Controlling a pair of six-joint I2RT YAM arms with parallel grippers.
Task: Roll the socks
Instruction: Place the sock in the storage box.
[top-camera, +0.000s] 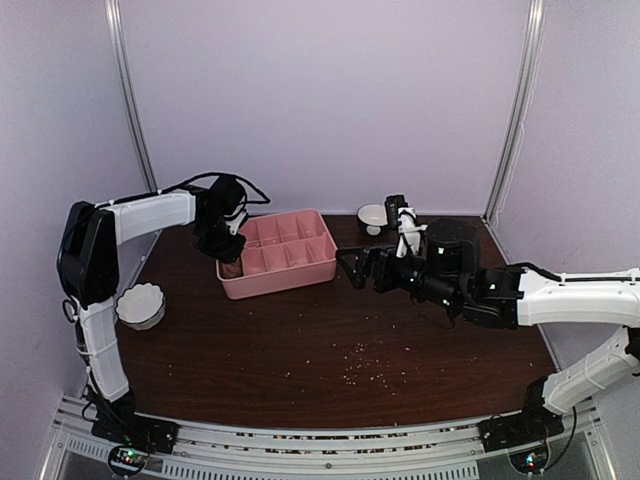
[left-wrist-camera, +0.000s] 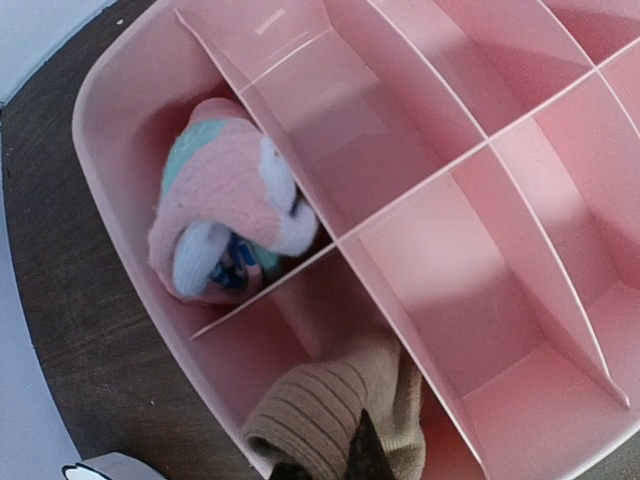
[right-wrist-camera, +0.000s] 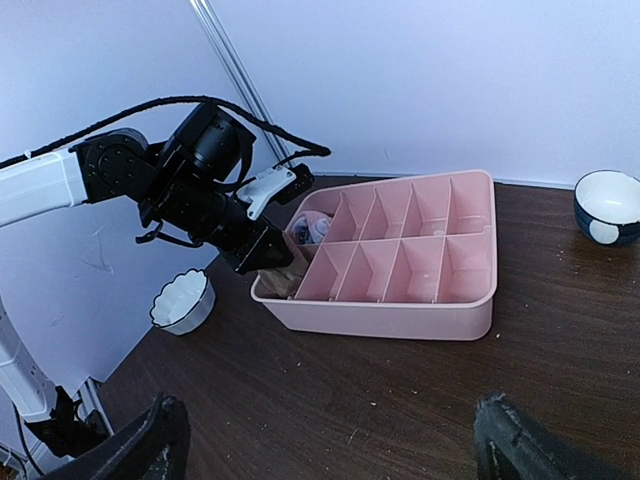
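Our left fingers (left-wrist-camera: 362, 452) are closed on the tan sock (left-wrist-camera: 320, 410) in the tray's (left-wrist-camera: 470, 160) near-left compartment. The pink sock (left-wrist-camera: 225, 200) sits rolled just beyond. Withdrawing could snag and unroll the fabric. Our right fingers (right-wrist-camera: 150, 445) stand wide apart.

A: From above, the light is soft and even. The walls (top-camera: 320, 100) come out pale lilac with no glare.

B: The table (top-camera: 330, 350) stays dark with a faint sheen, and the shadows under the arms are weak. The overall view is a little grainy.

A: The left wrist view is bright. The tray (left-wrist-camera: 520, 330) dividers shade one side of each cell, and a small highlight sits on its far wall.

B: There the pink sock (left-wrist-camera: 230, 210) looks slightly soft, and the left fingertip (left-wrist-camera: 365, 450) at the bottom edge is a dark blur.

A: In the right wrist view the tray is crisp, while the right fingers (right-wrist-camera: 140, 440) in the bottom corners are dark and out of focus.
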